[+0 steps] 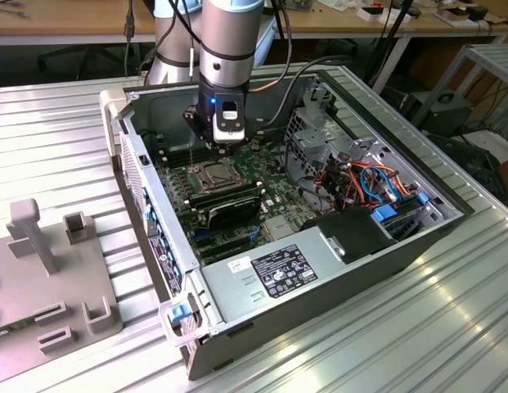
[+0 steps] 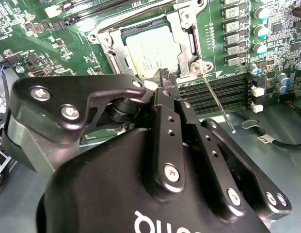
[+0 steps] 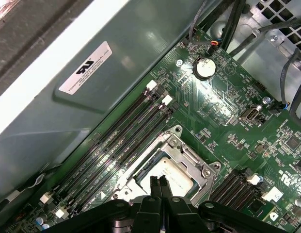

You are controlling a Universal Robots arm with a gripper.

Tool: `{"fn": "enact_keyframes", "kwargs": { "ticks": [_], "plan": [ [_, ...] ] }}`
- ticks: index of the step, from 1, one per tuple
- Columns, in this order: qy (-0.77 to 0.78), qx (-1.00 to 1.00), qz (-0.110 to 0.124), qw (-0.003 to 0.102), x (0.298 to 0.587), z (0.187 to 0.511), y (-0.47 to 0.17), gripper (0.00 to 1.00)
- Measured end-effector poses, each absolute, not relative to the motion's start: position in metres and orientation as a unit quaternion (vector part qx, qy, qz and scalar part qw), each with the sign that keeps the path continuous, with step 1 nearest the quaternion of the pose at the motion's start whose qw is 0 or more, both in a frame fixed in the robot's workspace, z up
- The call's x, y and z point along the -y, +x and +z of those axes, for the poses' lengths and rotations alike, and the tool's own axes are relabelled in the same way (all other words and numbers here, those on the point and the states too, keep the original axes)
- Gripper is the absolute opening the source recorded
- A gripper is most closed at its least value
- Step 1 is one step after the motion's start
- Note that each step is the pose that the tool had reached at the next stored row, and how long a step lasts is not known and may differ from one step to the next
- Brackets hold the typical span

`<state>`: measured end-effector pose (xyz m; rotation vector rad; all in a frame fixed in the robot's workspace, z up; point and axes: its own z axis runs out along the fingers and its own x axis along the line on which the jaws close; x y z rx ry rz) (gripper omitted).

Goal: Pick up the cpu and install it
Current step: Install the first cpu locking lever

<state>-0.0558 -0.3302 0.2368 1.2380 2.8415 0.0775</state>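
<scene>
Cpu [image 2: 149, 51]: found lying flat inside open socket frame [image 2: 186, 29], toward 10 o'clock of computer case [image 1: 376, 270] in exterior view. Gripper [image 2: 167, 75]: jaws clenched on nothing, tips close by chip's corner. Called, by judgement, for vertical, light contact, no sideways drag.

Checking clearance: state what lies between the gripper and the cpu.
Nothing: in the second wrist view the gripper hangs right at the edge of the cpu, which lies in its socket frame.
</scene>
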Motion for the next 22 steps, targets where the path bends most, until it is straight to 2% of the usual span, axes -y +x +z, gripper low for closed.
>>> {"fn": "enact_keyframes", "kwargs": {
  "ticks": [13, 22],
  "plan": [
    [0.379, -0.925, 0.025, 0.020, 0.3302, 0.2367, -0.0523, 0.11],
    [0.290, -0.957, 0.027, 0.018, 0.3302, 0.2357, -0.0516, 0.11]
  ]
}}
